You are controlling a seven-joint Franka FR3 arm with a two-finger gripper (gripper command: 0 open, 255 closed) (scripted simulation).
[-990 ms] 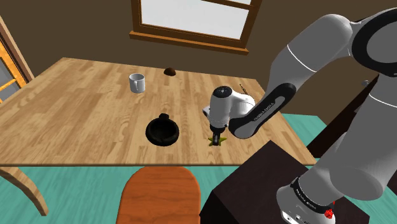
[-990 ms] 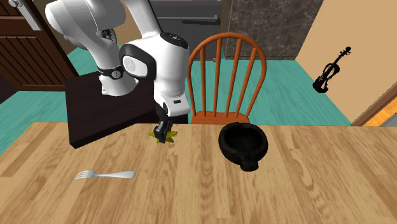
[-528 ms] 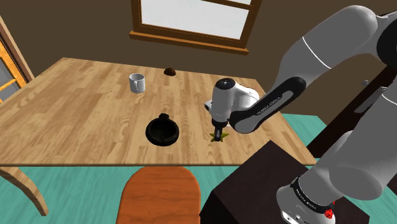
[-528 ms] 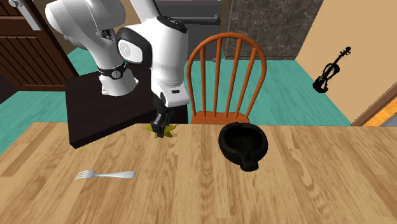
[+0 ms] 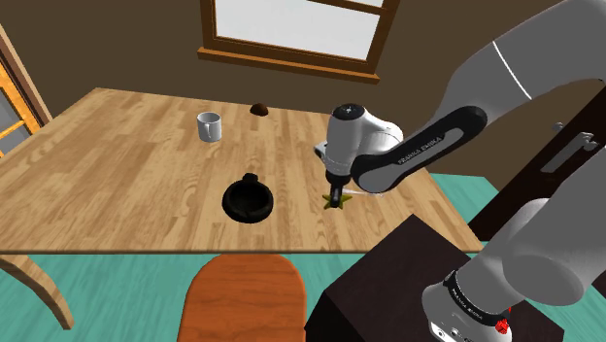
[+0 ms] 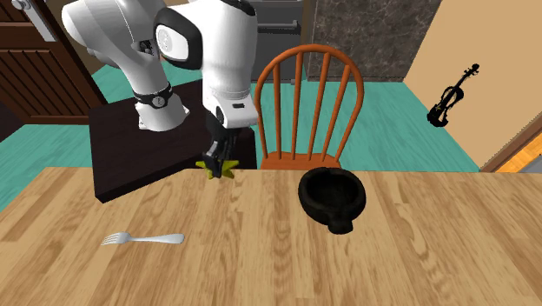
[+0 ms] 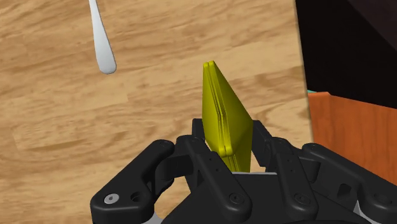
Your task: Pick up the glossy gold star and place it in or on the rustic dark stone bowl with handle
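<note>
**Shoulder view.**
- Item: gold star (image 5: 337, 202), at the near edge of the table (image 5: 117, 165), close by the stand (image 5: 388, 272).
- The gripper (image 5: 337, 193) comes down on it from above, its fingers clenched on the star.
- Black bowl (image 5: 247, 201) with a stub handle sits on the wood, apart from the star, toward this view's left.
- White mug (image 5: 208, 125) stands farther back.
- Hard to make out: whether the star's lower points are clear of the wood. The hand covers the star's upper part.

**Second exterior view.**
- Star (image 6: 220, 169) hangs under the gripper (image 6: 217, 160) at the table's (image 6: 261, 261) far edge, in front of the stand (image 6: 130, 139).
- Bowl (image 6: 332, 195) lies toward this view's right, handle facing the camera.
- Fork (image 6: 143, 238) lies nearer the camera, and the chair (image 6: 300, 162) stands behind the bowl.

**Wrist view.**
- Star (image 7: 221, 111) appears edge-on as a thin slab, clasped by its flat faces in the gripper (image 7: 232, 153). One point juts out over the table (image 7: 95, 127).
- The fork's (image 7: 102, 44) handle end lies beyond.
- The star's other points are buried among the fingers.

**Handling note** (a judgement).
- The step in hand is the lift and carry.
- Raise straight until every point clears the wood.
- Travel gently toward the bowl above rim height, since thin glossy faces may pivot in the clamp.
- Release low over the hollow, not over the handle.
</note>
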